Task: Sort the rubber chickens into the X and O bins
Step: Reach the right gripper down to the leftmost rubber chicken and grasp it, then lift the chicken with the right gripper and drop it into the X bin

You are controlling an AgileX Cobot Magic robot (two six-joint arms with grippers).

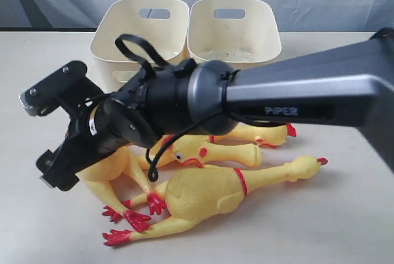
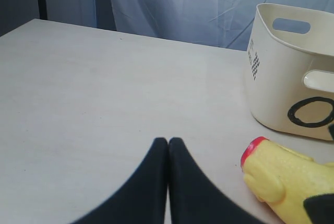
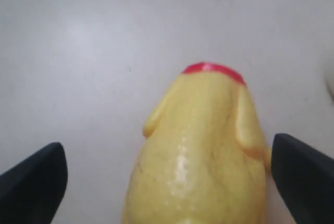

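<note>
the right gripper hung spread wide over a rubber chicken, while the left gripper was clenched empty well away from the o bin.

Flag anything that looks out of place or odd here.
The rubber chickens lie in a tangled heap on the table, legs and necks crossing, in front of the bins rather than in them. Nothing looks spilled, but one chicken's head and neck have broken off.
</note>
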